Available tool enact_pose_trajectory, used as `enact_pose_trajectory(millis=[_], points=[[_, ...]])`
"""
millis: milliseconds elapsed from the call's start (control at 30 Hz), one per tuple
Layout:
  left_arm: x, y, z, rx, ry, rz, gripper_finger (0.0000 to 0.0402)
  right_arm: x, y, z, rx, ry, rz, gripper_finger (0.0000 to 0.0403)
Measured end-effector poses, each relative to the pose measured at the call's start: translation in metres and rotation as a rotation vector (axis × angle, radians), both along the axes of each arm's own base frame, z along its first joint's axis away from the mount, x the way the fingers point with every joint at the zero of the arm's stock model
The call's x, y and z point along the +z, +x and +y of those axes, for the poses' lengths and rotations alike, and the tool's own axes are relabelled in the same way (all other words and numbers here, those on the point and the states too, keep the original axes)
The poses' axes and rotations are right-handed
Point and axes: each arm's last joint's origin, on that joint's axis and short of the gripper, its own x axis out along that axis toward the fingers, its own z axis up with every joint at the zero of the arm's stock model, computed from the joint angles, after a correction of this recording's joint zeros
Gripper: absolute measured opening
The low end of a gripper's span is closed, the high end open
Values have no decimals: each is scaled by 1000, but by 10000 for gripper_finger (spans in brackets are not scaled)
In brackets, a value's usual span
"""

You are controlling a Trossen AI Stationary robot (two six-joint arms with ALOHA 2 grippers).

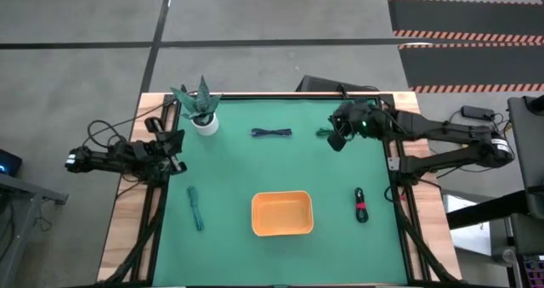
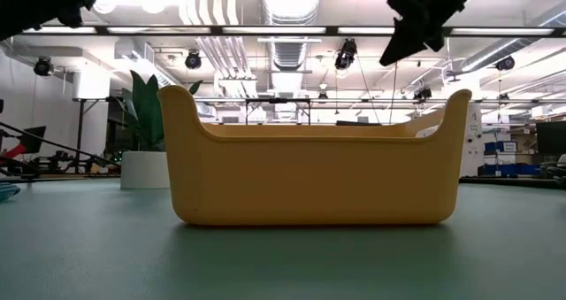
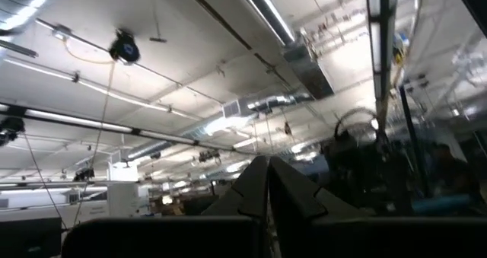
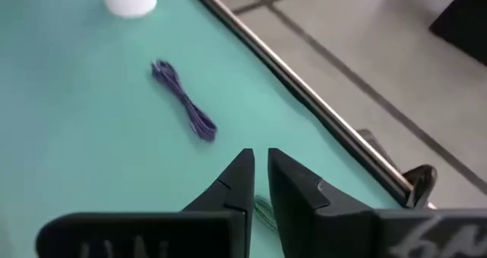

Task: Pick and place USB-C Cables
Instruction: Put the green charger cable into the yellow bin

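Your two arms are dark, nearly black, built from slim jointed segments with black wires looping loosely along them (most visibly by the left arm's base). The right gripper [image 1: 339, 140] carries a small green light near its wrist. Each gripper's fingers [image 4: 236, 183] are matte black, wedge-shaped, tapering to points.

no readable text, no labels, no brands, no numbers
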Motion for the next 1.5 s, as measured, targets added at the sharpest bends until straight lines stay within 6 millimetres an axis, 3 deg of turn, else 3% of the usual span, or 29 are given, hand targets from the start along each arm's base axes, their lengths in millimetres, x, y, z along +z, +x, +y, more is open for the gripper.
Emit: enact_pose_trajectory(millis=[300,567,833,1133,1500], points=[[3,-4,1,-2,-10,-72,0,-12,15,-46,128,30,263,9],[3,-4,0,-2,-10,-68,0,-49,22,-76,328,65,544,9],[2,-4,0,-3,-10,-62,0,-87,32,-93,391,127,685,12],[1,-2,0,-3,-8,-43,0,-115,41,-102,439,173,765,85],[0,-2,0,-3,-7,-37,0,-130,31,-123,376,239,791,172]])
